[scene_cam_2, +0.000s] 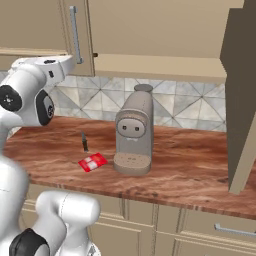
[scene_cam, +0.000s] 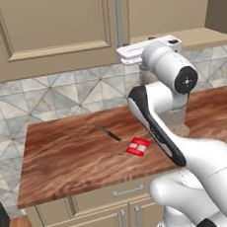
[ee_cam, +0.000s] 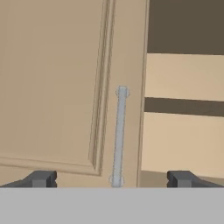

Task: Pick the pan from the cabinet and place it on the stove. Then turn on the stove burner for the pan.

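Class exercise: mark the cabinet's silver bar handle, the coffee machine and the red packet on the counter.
cabinet handle [ee_cam: 119,135]: hand view, middle of the vertical silver bar.
coffee machine [scene_cam_2: 134,131]: right base view, front of its grey body.
red packet [scene_cam: 138,146]: left base view, centre of its flat top face.

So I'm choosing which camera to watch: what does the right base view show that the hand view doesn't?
Right base view alone: a coffee machine, a red packet and a knife on the wooden counter. Hand view alone: the open gripper with its fingertips spread either side of the handle. Both: the cabinet door, shut, with its silver handle, and open shelving beside it.
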